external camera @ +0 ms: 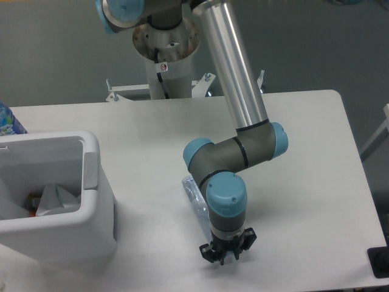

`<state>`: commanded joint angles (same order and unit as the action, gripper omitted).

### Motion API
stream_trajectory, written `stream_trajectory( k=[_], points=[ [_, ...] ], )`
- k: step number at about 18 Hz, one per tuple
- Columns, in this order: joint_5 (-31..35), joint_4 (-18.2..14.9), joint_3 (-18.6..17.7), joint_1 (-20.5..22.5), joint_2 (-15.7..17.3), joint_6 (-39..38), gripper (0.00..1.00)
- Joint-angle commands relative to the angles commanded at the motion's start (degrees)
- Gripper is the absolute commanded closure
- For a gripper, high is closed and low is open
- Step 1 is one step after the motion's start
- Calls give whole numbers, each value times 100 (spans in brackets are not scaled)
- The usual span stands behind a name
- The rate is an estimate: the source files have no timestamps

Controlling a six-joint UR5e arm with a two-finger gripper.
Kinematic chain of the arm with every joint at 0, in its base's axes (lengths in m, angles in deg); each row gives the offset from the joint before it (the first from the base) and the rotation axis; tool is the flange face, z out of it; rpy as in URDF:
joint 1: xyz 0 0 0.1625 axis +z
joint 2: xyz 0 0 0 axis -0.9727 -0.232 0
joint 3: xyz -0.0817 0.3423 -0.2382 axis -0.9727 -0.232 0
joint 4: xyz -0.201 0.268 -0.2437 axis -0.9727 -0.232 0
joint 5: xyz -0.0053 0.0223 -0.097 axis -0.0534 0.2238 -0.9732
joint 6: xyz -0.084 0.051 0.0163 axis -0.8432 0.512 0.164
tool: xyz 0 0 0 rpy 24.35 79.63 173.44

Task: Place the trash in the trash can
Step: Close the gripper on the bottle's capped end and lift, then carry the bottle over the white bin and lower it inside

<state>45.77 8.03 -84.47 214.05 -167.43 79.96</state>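
Clear bluish plastic identifies the flattened bottle (194, 198), which lies flat on the bench (304, 182) with its long axis running diagonally, from the upper left toward the lower right of the view. Only its upper-left portion is visible; the rest is hidden behind the wrist of the arm (226, 201).

The gripper (226, 254) points straight down at the lower-right end of that axis, close to the bench surface. The jaws appear drawn close together, but whether they pinch the bottle's hidden end cannot be told from this view.

The trash can (91, 201) stands at the left edge of the bench, well apart from the gripper, its opening facing up. Whitish crumpled material (55, 199) already lies inside it, probably the wrapper.

Judgement: the bottle is the remaining piece. The governing relation is that the bottle extends up and to the left from the jaws, toward the trash can. Any carry therefore runs leftward across the bench, and the bottle must be lifted above the thick rim before release.
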Motion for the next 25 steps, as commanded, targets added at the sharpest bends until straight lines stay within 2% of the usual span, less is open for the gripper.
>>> stream_trajectory(
  k=[3,8,13,14,16,18,20,23,25],
  points=[
    [9,0,0,0,35,0,68],
    [-9,0,44,35,88,18,68],
    [-35,9,105,61,351,26,75],
    [-53,17,192,149,534,9,75],
    [-288,18,482,325,685,-35,75],
    [-719,18,711,369,947,-114,75],
    [-852,79,878,422,1203,-149,75],
    [-853,254,1045,334,1475,-158,75],
    [-853,264,1229,142,1547,-272,75]
  ],
)
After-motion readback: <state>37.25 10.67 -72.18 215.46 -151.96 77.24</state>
